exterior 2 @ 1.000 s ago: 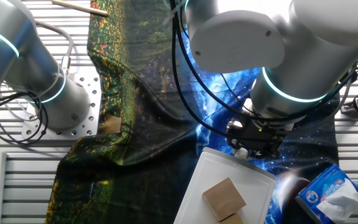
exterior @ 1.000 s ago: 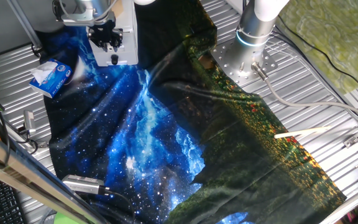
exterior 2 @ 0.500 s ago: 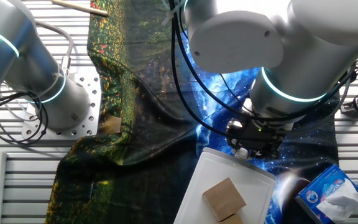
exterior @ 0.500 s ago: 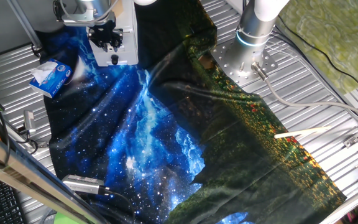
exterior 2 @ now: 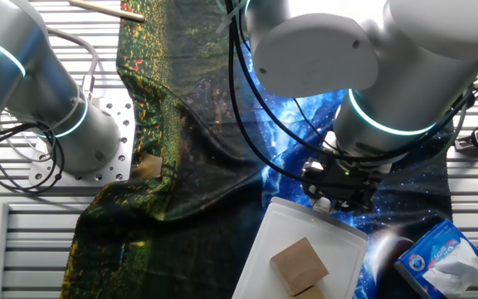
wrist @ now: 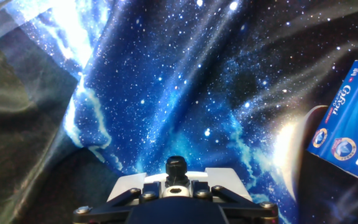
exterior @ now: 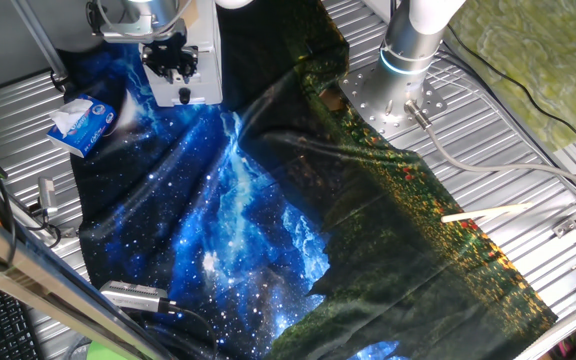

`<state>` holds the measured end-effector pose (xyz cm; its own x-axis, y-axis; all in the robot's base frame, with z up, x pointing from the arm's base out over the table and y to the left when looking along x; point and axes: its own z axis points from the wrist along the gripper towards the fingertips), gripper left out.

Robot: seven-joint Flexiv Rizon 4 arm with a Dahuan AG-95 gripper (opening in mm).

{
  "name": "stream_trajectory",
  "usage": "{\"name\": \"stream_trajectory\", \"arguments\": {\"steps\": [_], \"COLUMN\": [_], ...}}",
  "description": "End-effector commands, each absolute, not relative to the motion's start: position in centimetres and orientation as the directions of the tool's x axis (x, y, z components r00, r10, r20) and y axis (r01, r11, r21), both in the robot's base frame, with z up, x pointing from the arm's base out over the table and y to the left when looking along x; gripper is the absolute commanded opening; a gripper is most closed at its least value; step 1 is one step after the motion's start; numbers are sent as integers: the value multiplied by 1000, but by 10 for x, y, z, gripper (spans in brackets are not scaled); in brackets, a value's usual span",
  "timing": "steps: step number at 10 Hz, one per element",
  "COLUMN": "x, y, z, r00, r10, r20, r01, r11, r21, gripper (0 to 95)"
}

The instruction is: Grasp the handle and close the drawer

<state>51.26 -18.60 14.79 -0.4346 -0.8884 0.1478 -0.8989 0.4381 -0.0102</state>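
Note:
The white drawer (exterior: 204, 62) stands at the far left end of the starry cloth; the other fixed view (exterior 2: 274, 239) shows a tan-brown block in it. My gripper (exterior: 175, 66) is at its front face, also shown in the other fixed view (exterior 2: 332, 199). In the hand view the gripper (wrist: 178, 186) fills the bottom edge, its dark jaws just behind the small round handle (wrist: 178, 191). The drawer's white front (wrist: 128, 184) shows on either side behind the jaws. I cannot tell how far the drawer is pulled out.
A blue-and-white tissue packet (exterior: 82, 122) lies left of the drawer, also in the other fixed view (exterior 2: 440, 257) and the hand view (wrist: 352, 124). A blue-and-green cloth (exterior: 238, 220) covers the table. A second arm's base (exterior: 398, 95) stands behind. A wooden stick (exterior: 488, 212) lies right.

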Motion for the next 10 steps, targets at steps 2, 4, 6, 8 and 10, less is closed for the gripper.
{"name": "stream_trajectory", "arguments": {"steps": [2,4,6,8,10], "x": [513,513,513,513,513], "y": [-186,-186,-186,-186,-186], "z": [148,148,148,148,148], "r00": [-437,-436,-435,-438,-434], "r10": [-887,-887,-888,-887,-889], "r20": [149,151,149,149,147], "r01": [-898,-898,-899,-897,-899], "r11": [440,440,439,441,437], "r21": [-11,-10,-12,-12,-10], "gripper": [0,0,0,0,190]}}
